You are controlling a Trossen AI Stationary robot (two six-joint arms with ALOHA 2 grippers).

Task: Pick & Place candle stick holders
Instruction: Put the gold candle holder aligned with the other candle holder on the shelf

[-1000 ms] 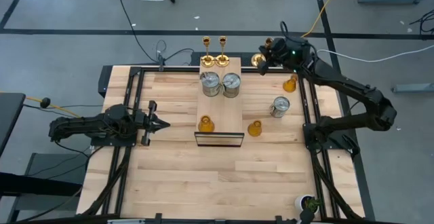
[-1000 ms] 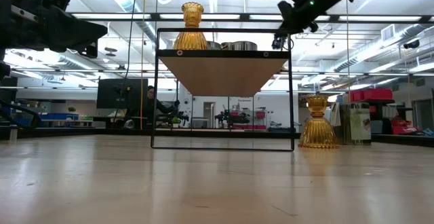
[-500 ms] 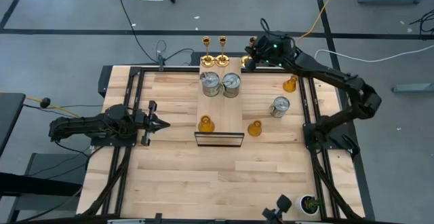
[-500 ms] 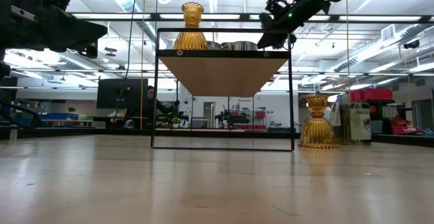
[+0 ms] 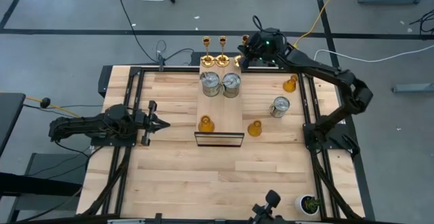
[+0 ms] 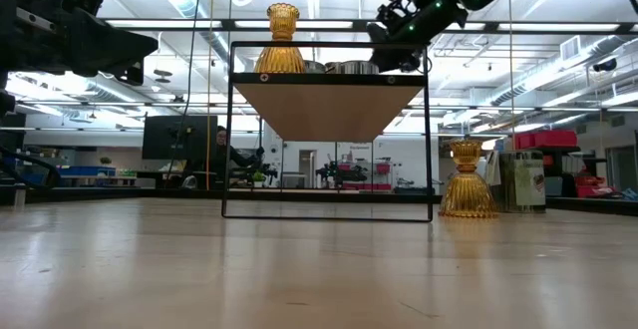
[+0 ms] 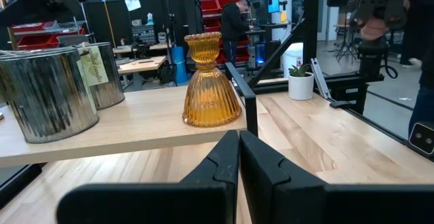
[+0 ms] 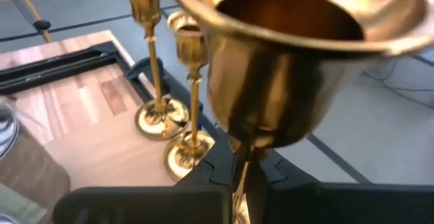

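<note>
Right gripper (image 5: 243,56): clamped on third slender shiny gold candlestick (image 8: 291,54), above far right corner of raised wooden shelf (image 5: 220,112).
Advice: lower upright, base flat beside two standing gold candlesticks (image 5: 214,51), then release.
Change: carried leftward from table's far right edge.
Left gripper (image 5: 157,123): together, parked left.

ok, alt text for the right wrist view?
The right gripper holds a gold candlestick by its stem, its cup filling the frame. Beyond it, two more gold candlesticks stand on the wooden shelf.
</note>
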